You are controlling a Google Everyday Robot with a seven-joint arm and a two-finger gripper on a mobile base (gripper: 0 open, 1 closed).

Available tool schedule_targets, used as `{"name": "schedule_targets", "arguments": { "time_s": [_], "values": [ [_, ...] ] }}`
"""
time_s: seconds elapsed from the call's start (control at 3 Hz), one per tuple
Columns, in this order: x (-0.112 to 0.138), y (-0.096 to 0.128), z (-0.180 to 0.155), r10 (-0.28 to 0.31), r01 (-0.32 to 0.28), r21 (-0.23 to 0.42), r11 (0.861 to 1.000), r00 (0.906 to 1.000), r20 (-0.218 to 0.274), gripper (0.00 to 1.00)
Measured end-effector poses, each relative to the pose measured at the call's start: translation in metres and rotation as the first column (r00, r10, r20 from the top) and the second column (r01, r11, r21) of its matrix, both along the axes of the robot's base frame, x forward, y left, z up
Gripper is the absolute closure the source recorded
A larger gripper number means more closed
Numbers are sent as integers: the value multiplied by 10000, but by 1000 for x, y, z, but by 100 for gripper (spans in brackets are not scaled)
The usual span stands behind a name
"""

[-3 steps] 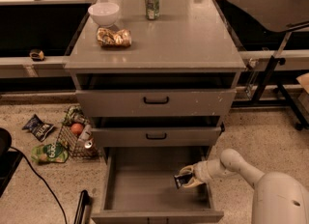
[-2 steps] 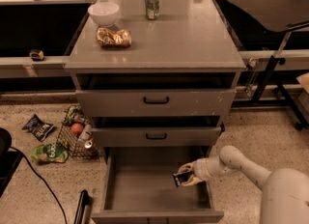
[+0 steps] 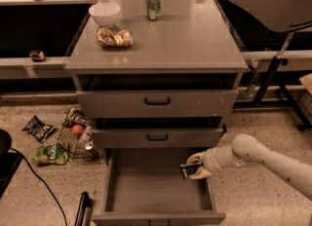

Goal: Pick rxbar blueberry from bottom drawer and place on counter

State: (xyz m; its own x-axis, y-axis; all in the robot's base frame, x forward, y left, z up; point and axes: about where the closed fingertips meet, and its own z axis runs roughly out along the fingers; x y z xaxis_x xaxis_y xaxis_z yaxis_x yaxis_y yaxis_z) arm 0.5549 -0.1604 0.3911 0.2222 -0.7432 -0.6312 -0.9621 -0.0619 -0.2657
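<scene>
The bottom drawer point(image 3: 156, 215) is pulled out and its grey tray shows nothing lying in it. My gripper point(image 3: 194, 169) reaches in from the right, over the drawer's right side, and is shut on the rxbar blueberry point(image 3: 187, 170), a small dark bar with pale print. It holds the bar above the drawer floor. The white arm point(image 3: 263, 157) runs off to the lower right. The grey counter point(image 3: 180, 40) is the cabinet's top, above the two upper drawers.
On the counter stand a white bowl point(image 3: 105, 13), a golden-brown snack bag point(image 3: 114, 37) and a green can point(image 3: 153, 3). On the floor at the left are a wire basket point(image 3: 75, 140) with items and chip bags point(image 3: 39, 128). A dark stand point(image 3: 273, 10) is at right.
My gripper with the bar has moved up over the drawer; the arm has risen with it. Nothing else has moved.
</scene>
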Motion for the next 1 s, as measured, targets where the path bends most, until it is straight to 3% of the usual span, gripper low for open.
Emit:
{"name": "schedule_targets", "arguments": {
  "time_s": [0.33, 0.67, 1.0],
  "values": [
    [-12, 4, 62, 80, -86, -381, 9992, 9999, -146, 100],
    [-12, 4, 61, 82, -87, -376, 9993, 9998, -153, 100],
    [-20, -6, 105, 135, -120, -345, 9993, 9989, 444, 100]
  ]
}}
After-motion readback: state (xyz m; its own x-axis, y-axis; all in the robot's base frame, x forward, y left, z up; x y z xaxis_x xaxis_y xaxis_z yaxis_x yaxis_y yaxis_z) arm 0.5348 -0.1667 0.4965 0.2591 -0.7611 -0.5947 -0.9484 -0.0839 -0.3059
